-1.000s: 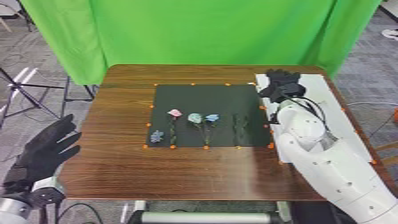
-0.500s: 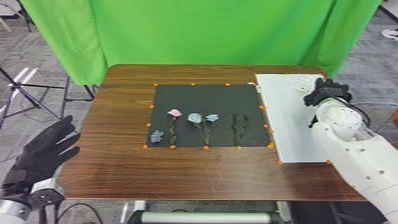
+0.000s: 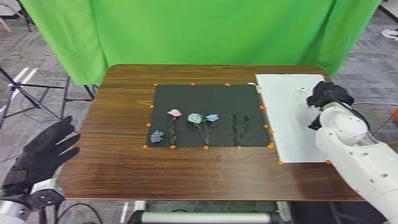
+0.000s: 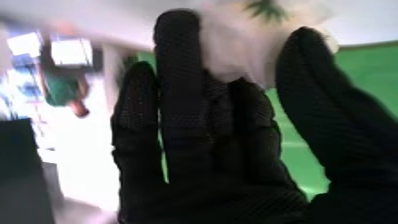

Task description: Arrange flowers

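Left hand: hanging out over the table's left side, the left hand (image 3: 44, 150) has its fingers straight and a bit spread, palm bare
Table: brown wood table (image 3: 107, 170), dark mat (image 3: 209, 97) lying on it with orange dots around the edge
Blue sprig: little blue sprig (image 3: 156, 136) down in the mat's near left corner
Pink flower: pink flower (image 3: 174, 113) just right of that, bloom pointing away from the robot, dark stem running toward the near edge
Middle pair: pale blue flower (image 3: 195, 118) and a deeper blue flower (image 3: 212, 117) side by side, stems leaning in together at the near end
Greenery: skinny green stems (image 3: 239, 130) on the right part of the mat, lying lengthwise like the rest
White sheet: long white sheet (image 3: 289, 125) to the right of the mat, with some small pale bits (image 3: 302, 90) toward its far end, near the right hand (image 3: 330, 95)
Right hand: at the sheet's right edge; up close in the wrist view the fingers are pretty straight, thumb apart from them
Pale thing: blurry whitish-pink thing (image 4: 233, 42) seen between thumb and fingers, green tuft (image 4: 266, 10) by it, can't tell if the hand is touching it
Backdrop: bright green curtain (image 3: 213, 35) behind the table
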`<state>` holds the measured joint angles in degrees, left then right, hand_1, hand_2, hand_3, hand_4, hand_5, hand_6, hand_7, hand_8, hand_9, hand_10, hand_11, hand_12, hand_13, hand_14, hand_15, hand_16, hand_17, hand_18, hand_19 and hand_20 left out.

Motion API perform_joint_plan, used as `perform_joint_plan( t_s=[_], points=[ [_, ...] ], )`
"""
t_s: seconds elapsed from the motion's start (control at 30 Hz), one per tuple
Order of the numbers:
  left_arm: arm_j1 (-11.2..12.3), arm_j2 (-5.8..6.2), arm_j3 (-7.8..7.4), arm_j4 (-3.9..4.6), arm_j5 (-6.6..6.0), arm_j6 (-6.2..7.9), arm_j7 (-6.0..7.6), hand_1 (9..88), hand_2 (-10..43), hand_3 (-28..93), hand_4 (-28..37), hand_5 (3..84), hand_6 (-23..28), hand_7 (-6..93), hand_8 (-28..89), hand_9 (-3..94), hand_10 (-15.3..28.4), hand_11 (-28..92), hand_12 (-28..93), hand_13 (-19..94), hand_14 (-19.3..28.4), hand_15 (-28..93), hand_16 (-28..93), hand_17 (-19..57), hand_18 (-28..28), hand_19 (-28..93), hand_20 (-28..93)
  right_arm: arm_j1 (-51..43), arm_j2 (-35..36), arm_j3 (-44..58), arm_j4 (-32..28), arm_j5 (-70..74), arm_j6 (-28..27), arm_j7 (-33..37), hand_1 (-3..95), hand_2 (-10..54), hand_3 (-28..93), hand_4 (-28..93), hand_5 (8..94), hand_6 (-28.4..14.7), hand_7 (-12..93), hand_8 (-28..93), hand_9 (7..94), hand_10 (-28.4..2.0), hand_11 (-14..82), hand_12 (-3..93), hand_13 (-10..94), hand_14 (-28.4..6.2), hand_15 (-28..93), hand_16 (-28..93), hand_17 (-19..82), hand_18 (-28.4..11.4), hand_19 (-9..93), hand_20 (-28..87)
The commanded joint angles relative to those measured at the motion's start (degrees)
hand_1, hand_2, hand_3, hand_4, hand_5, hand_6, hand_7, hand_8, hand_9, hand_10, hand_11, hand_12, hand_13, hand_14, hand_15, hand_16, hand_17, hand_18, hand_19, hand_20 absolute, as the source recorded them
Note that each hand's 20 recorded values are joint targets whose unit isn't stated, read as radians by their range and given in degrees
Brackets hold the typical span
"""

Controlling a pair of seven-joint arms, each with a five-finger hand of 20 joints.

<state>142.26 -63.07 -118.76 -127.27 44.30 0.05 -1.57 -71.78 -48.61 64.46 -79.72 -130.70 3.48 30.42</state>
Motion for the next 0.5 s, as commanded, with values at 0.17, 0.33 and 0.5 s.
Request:
perform_joint_plan(
  t_s=[0.17, 0.33, 0.5],
  points=[
    [0.1, -0.17, 0.18, -0.17, -0.09, -0.35, -0.44, 24.6, 1.8, 71, -28.3, 21.1, 0.4, 19.8, -10, 17.5, 9.2, 12, 18, 13, 12.4, 18, 6, -12.5, 18.0, 36, 9, -6.04, -2.52, -1.5, -12.99, -3.17, 5.64, -10.78, 49.3, -6.7, 80, -28, 71.2, -0.1, 46, 0, 82.1, -7.7, 25.8, 44.3, 84, -4.0, 48, 25, 40, -17.8, 87, 41],
    [-0.26, 0.29, 0.58, -0.03, -0.09, -0.37, -0.45, 24.7, 1.9, 70, -28.3, 21.1, 0.3, 19.8, -10, 17.5, 9.2, 12, 18, 13, 12.5, 18, 6, -12.5, 18.0, 37, 9, -3.44, -5.56, -5.98, -14.93, -4.92, 6.76, -14.3, 49.3, -6.9, 80, -28, 71.6, -0.1, 46, 0, 82.6, -7.8, 25.3, 45.1, 84, -3.8, 48, 25, 41, -17.8, 87, 41],
    [-0.64, 0.42, 0.7, 0.05, -0.09, -0.5, -0.8, 24.7, 2.0, 70, -28.3, 21.1, 0.4, 19.7, -10, 17.4, 9.1, 12, 18, 13, 12.4, 18, 6, -12.5, 18.0, 37, 9, -0.41, -7.81, -10.37, -13.17, -7.1, 7.14, -16.22, 49.2, -6.9, 80, -28, 71.7, -0.1, 46, 0, 82.7, -7.7, 25.0, 45.3, 84, -3.7, 48, 26, 40, -17.7, 87, 41]
  ],
)
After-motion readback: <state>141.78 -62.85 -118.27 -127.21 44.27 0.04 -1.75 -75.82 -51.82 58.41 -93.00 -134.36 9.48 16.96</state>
